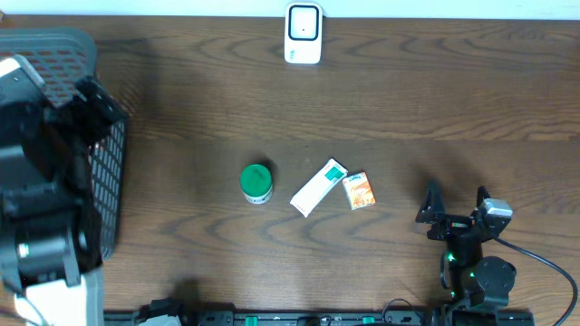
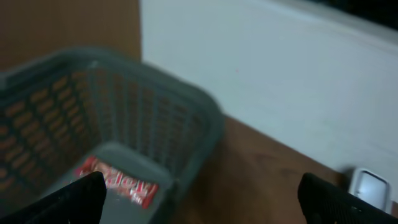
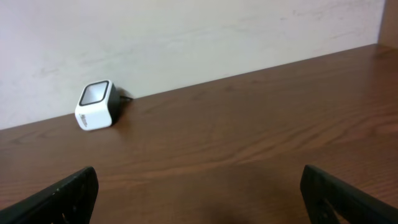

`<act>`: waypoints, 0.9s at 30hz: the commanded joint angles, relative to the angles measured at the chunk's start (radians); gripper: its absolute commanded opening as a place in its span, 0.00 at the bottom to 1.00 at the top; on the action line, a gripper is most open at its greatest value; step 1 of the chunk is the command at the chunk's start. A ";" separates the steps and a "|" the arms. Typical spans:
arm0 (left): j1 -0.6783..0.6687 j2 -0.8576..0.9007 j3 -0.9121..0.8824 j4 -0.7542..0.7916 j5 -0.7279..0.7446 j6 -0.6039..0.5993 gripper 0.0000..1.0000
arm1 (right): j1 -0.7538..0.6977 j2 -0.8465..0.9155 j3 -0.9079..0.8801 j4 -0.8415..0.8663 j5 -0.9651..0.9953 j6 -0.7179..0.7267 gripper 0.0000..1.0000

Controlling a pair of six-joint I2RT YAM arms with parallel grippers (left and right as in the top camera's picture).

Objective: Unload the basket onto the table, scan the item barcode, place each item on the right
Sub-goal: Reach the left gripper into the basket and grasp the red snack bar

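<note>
The white barcode scanner (image 1: 303, 33) stands at the table's far edge, also seen as the scanner (image 3: 96, 104) in the right wrist view and the scanner (image 2: 370, 186) at the left wrist view's lower right. Three items lie mid-table: a green-lidded jar (image 1: 256, 183), a white and green box (image 1: 319, 187) and a small orange box (image 1: 361, 191). My right gripper (image 1: 453, 206) is open and empty, right of the orange box; its jaws (image 3: 199, 199) frame bare wood. My left gripper (image 2: 202, 205) is open and empty above the basket's edge.
A grey plastic basket (image 1: 107, 172) stands at the table's left side, under my left arm (image 1: 45, 181). Inside the basket (image 2: 124, 106) lies a red wrapped bar (image 2: 116, 180). A pale wall (image 3: 186, 43) runs behind the table's far edge.
</note>
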 commanded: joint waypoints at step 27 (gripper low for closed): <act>0.354 0.526 0.005 -0.035 -0.003 -0.478 0.98 | 0.007 -0.005 -0.001 -0.004 0.002 0.001 0.99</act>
